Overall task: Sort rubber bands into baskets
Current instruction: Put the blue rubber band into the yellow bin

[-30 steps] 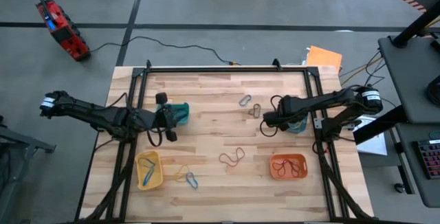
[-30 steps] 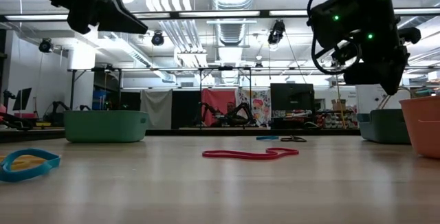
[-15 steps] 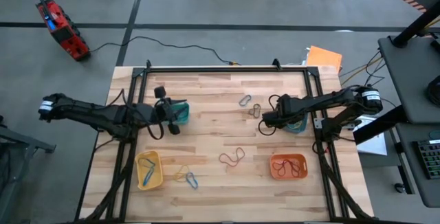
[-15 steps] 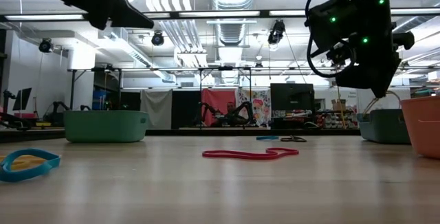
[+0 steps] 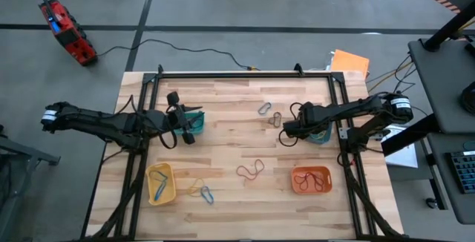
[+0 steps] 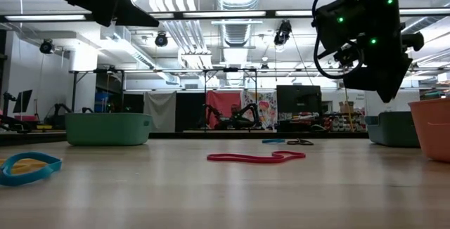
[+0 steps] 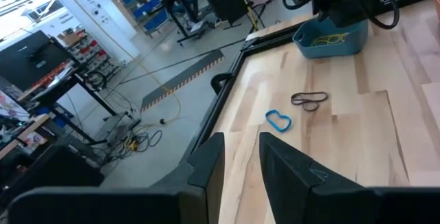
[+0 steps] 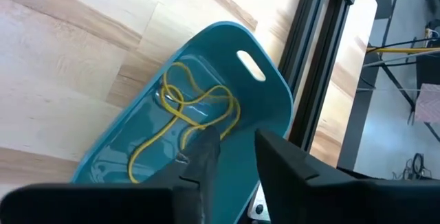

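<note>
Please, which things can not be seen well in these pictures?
- Inside of the teal-green basket: in the high view the left gripper covers part of it; the low view shows only its wall.
- Blue basket: high view, mostly under the right arm.
- Orange basket: low view, cut off by the picture's edge.

Four baskets on the worktop [image 5: 223, 108]: a teal-green basket [image 5: 194, 120] by the left arm, a blue basket [image 5: 320, 136] under the right arm, a yellow basket [image 5: 161, 183] and an orange basket [image 5: 310, 180] along the near edge. Two arms, one from each side.

Loose bands now: a grey band [image 5: 264, 108] and a dark band [image 5: 277, 119] up top, one red-brown band [image 5: 250, 170] in the middle, and a yellow band [image 5: 194, 191] with a blue band [image 5: 207, 194] beside it. That makes five loose. Inside the blue basket, yellow loops [image 8: 189, 110], tangled, so I can't count them.
</note>
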`<act>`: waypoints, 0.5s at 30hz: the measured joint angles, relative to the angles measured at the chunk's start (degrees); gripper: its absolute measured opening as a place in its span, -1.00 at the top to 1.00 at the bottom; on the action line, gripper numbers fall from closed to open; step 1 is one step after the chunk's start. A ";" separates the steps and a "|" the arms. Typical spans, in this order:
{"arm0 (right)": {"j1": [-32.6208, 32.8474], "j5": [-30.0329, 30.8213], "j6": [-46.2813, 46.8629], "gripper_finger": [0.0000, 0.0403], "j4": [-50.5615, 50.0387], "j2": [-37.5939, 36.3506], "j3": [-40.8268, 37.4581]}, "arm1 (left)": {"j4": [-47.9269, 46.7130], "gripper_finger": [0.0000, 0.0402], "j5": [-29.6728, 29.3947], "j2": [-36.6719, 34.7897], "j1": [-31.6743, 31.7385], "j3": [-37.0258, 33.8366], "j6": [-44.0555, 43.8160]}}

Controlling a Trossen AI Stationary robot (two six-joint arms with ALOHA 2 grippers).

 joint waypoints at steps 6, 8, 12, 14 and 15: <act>0.02 0.18 -1.21 0.44 1.65 -0.23 0.80 | -0.33 0.62 0.66 -0.02 0.00 0.00 -1.66; 0.22 0.87 -2.98 0.43 3.60 -0.46 1.43 | -0.72 0.62 0.94 -0.01 0.00 0.00 -2.53; 1.30 2.39 -9.75 0.43 10.45 -0.68 3.10 | -1.72 0.62 0.98 -0.02 0.00 0.00 -5.13; 2.08 3.69 -14.07 0.45 15.14 -0.68 3.69 | -2.62 0.62 0.99 -0.02 0.00 0.00 -6.57; 2.50 4.14 -16.45 0.46 17.83 -0.68 3.90 | -3.24 0.62 1.00 -0.02 0.00 0.00 -7.34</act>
